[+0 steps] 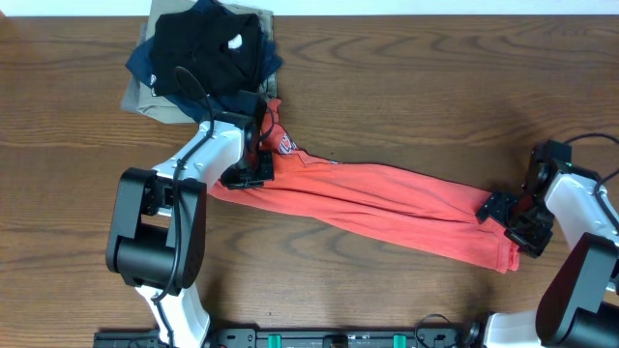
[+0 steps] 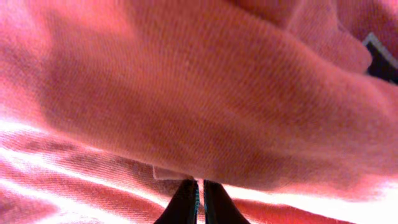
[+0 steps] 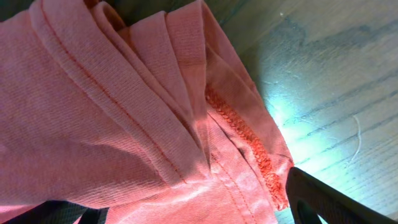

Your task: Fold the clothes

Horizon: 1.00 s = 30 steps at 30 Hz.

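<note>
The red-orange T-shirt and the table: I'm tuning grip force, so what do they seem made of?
T-shirt: likely a soft matte cotton-like knit; fine knit texture, stitched hems and limp folds show. Table: dark brown wood or wood-look laminate, slight sheen; grain lines show, but which one is unclear.

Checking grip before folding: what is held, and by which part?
Left gripper pinches the T-shirt at its logo end; right gripper stands open by the hem.
</note>
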{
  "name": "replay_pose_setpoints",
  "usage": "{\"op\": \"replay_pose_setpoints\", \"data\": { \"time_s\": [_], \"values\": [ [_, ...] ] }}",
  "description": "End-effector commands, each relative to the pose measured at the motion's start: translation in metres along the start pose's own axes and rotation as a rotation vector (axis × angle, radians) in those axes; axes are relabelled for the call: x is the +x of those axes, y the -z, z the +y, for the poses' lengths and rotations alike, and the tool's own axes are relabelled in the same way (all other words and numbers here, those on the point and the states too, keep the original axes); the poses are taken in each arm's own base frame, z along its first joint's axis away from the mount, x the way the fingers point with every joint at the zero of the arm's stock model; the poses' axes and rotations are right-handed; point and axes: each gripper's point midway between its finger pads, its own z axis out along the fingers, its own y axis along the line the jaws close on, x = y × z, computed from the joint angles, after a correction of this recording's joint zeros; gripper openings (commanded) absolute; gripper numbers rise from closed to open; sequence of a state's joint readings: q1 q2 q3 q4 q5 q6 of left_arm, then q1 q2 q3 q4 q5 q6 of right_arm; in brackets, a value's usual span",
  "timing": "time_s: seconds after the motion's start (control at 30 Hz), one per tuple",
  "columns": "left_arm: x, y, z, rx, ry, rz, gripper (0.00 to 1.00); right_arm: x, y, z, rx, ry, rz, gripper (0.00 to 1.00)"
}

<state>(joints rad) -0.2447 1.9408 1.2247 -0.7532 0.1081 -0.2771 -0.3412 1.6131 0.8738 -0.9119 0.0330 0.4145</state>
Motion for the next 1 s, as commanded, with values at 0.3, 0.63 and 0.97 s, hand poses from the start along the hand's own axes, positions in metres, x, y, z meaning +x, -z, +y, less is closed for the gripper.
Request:
{"op": "replay_pose_setpoints", "data": {
  "time_s": [0.3,0.63,0.97],
  "values": [
    [-0.003,-0.002,0.006,-0.023,-0.017,-0.015,0.11,-0.011,-0.002,0.01,-0.067,0.019,-0.031,0.39],
    [-0.004,-0.002,0.007,-0.029,-0.017,-0.018,0.11,-0.014,-0.001,0.006,-0.043,0.012,-0.046,0.01],
    [-0.007,0.011,0.046,-0.08,0.094,0.002,0.06,0.005,0.047,-0.005,0.005,-0.004,0.057,0.01]
  ]
}}
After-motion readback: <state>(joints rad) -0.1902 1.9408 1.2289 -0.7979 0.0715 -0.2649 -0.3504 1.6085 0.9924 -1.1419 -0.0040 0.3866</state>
